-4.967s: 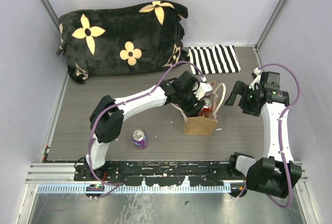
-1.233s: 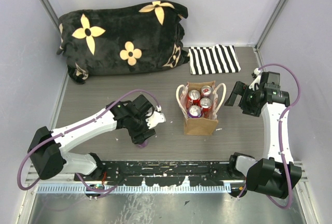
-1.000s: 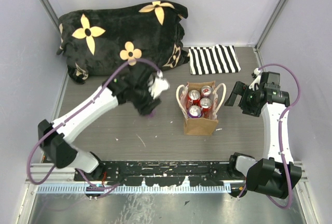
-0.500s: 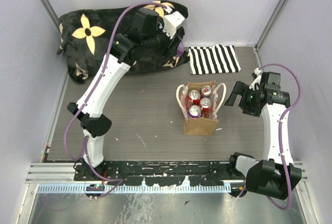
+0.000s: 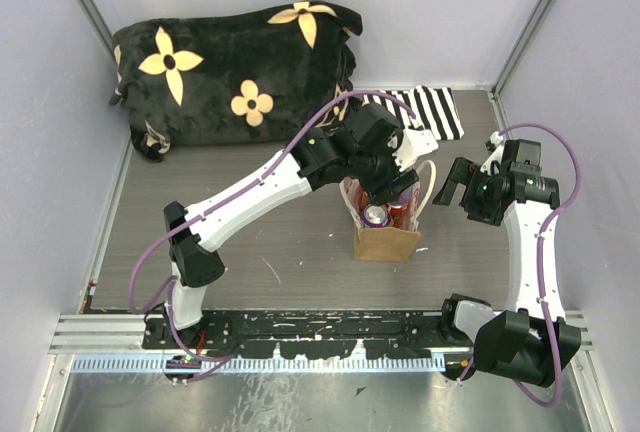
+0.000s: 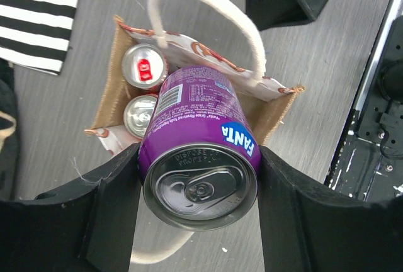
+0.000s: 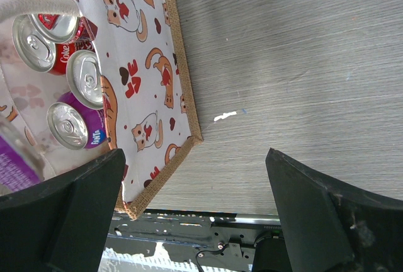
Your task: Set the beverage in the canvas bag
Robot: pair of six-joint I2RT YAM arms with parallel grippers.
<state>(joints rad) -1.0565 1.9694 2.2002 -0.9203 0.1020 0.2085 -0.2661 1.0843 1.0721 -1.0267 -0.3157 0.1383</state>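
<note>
The canvas bag (image 5: 386, 243) stands upright mid-table, open at the top, with cream loop handles (image 6: 208, 14) and a white-and-red cat print (image 7: 148, 77). Several cans stand inside it, among them a red one (image 6: 145, 67) and a purple one (image 7: 66, 124). My left gripper (image 5: 395, 177) is shut on a purple Fanta can (image 6: 198, 158) and holds it tilted right above the bag's opening. In the left wrist view the black fingers (image 6: 113, 221) press both sides of the can. My right gripper (image 5: 455, 184) is open and empty, just right of the bag.
A black cushion with yellow flowers (image 5: 235, 67) lies at the back left. A black-and-white striped cloth (image 5: 440, 112) lies behind the bag. The metal rail (image 5: 320, 327) runs along the near edge. Walls close in both sides.
My left arm picked the purple can off the table, swung it up over the cushion and brought it above the bag. The right arm has not moved.
</note>
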